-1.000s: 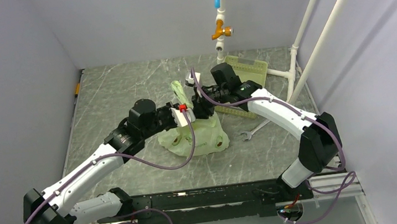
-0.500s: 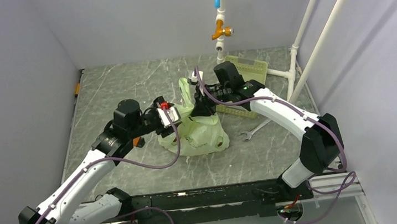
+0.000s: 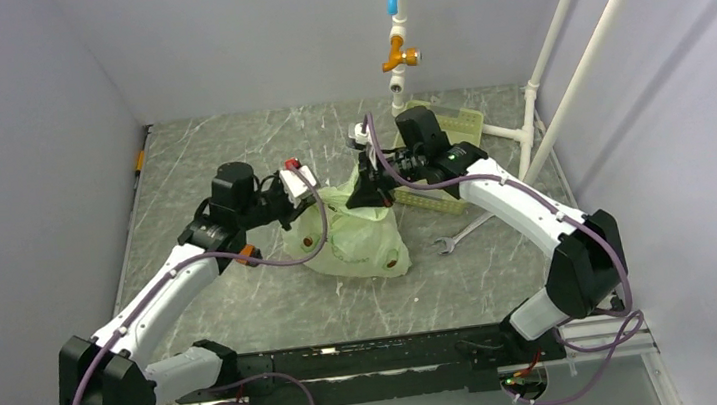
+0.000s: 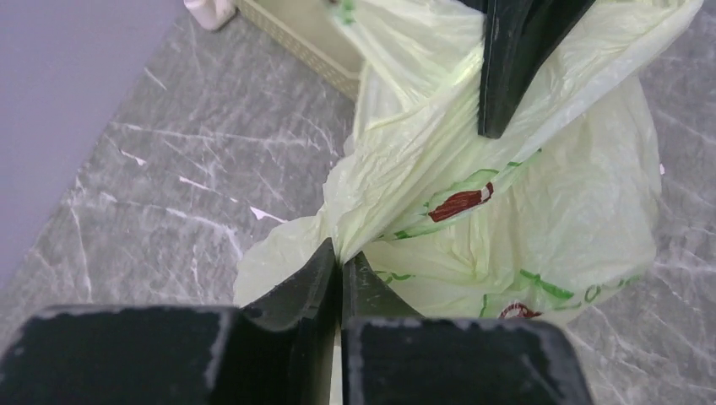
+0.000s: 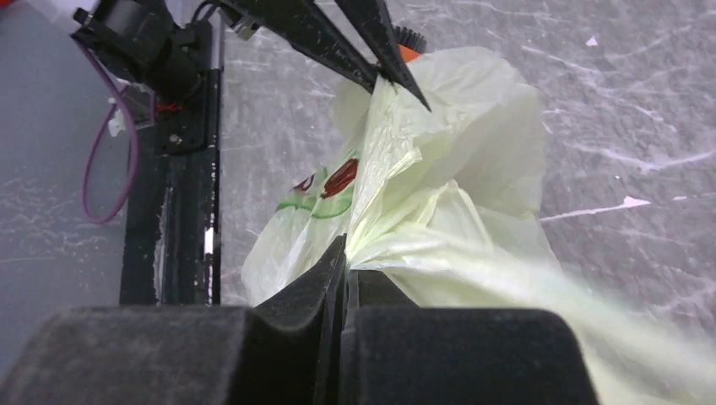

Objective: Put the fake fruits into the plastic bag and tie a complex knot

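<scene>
Evidently at the knot-tying step: gripping stretched film of the plastic bag, middle of the counter, with left end effector and right end effector, both clenched. Next, probably: crossing both strands, looping one under.

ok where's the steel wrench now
Top view: the steel open-ended wrench lies on the grey marbled table, just right of the pale yellow-green plastic bag.

I am seeing even, diffuse light and soft shadows; the plastic bag is blurring near the right wrist lens.
</scene>
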Tool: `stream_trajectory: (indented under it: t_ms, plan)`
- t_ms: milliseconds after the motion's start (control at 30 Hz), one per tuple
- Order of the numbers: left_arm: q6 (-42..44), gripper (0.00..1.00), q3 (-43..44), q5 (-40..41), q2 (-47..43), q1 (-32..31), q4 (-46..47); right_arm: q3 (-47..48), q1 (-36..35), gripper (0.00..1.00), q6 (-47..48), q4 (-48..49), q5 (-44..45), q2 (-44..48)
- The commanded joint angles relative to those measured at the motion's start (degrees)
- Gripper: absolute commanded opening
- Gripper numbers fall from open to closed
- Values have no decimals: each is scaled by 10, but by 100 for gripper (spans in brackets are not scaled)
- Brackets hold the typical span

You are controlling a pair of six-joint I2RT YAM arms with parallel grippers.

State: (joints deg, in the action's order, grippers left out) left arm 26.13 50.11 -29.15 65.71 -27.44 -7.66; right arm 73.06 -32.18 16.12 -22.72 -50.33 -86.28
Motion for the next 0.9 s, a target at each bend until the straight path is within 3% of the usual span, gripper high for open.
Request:
stream_trajectory:
  t_ms: [0, 67, 133, 267, 467, 667, 867]
  plan:
    - [-2, 9, 17, -72, -17, 29, 5, -9, 3, 0, 28, 3, -50, 31]
    - [9, 25, 47, -131, -3, 41, -43, -8, 3, 0, 27, 13, -53, 30]
    - [26, 53, 77, -194, 2, 47, -91, -4, 3, 0, 32, 14, -55, 27]
    - [-15, 79, 104, -265, -6, 71, -105, -12, 3, 0, 60, 20, -62, 38]
    - [-155, 80, 225, -372, 106, 163, -127, -23, -9, 0, 172, 2, -72, 52]
    - [-235, 84, 394, -443, 268, 175, -226, -25, -49, 0, 367, -63, -26, 56]
    - [-397, 90, 391, -456, 304, 160, -112, -14, -70, 0, 461, -100, -9, 45]
